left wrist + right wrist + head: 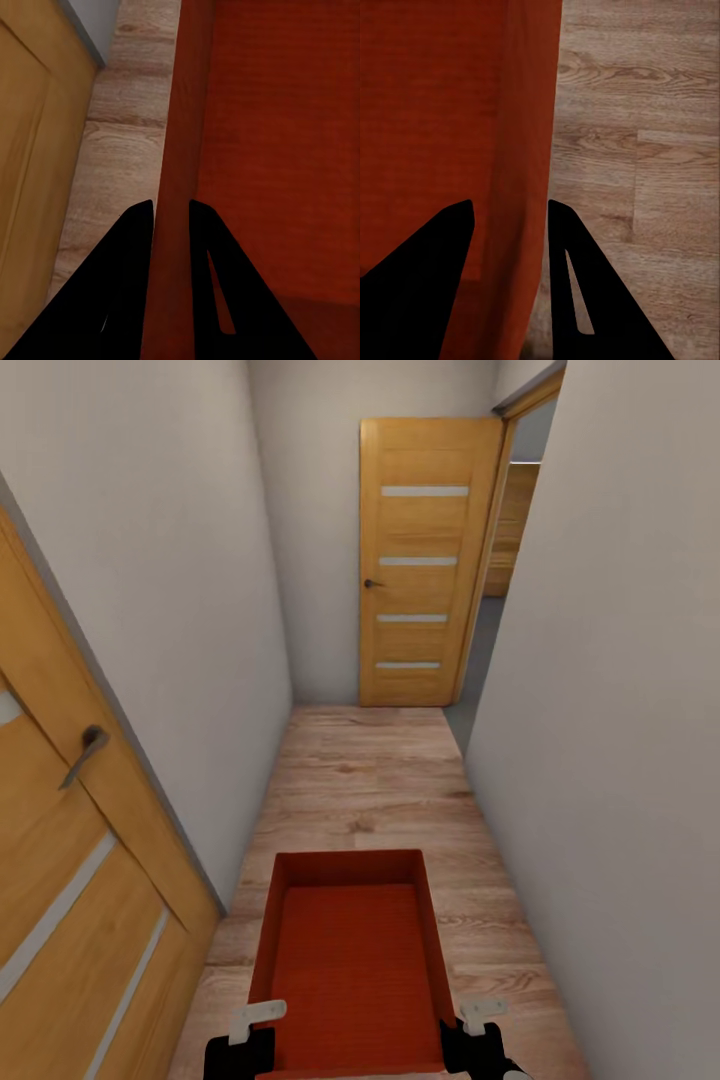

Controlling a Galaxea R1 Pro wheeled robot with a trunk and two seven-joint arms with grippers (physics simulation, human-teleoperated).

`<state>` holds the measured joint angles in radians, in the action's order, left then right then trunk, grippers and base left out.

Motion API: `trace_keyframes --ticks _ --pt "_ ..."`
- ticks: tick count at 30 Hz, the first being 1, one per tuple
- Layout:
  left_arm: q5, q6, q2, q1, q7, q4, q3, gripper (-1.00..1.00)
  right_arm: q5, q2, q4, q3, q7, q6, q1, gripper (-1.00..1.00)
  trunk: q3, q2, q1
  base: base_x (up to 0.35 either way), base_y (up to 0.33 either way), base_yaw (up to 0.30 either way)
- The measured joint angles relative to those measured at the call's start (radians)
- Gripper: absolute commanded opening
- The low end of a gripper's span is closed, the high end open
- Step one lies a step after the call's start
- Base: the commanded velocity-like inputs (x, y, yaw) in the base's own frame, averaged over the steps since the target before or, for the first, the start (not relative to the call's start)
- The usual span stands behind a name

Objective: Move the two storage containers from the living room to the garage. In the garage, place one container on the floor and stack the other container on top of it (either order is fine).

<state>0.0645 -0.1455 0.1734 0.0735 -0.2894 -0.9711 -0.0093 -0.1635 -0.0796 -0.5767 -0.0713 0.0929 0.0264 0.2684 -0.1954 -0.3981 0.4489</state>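
Carried low before the robot, an orange-red storage container points its long axis straight down a narrow hallway toward a wooden door at the far end. Its left wall is clamped in the left gripper, its right wall in the right gripper, above wood-plank flooring.
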Motion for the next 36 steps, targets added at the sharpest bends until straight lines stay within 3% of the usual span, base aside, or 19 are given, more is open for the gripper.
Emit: trace_keyframes --ticks 36 --pt "0.001 0.0 0.0 0.0 -0.003 -0.003 -0.004 -1.0 0.002 0.001 0.0 0.001 0.001 0.004 0.0 -1.0 0.0 0.0 0.0 0.314 0.014 0.0"
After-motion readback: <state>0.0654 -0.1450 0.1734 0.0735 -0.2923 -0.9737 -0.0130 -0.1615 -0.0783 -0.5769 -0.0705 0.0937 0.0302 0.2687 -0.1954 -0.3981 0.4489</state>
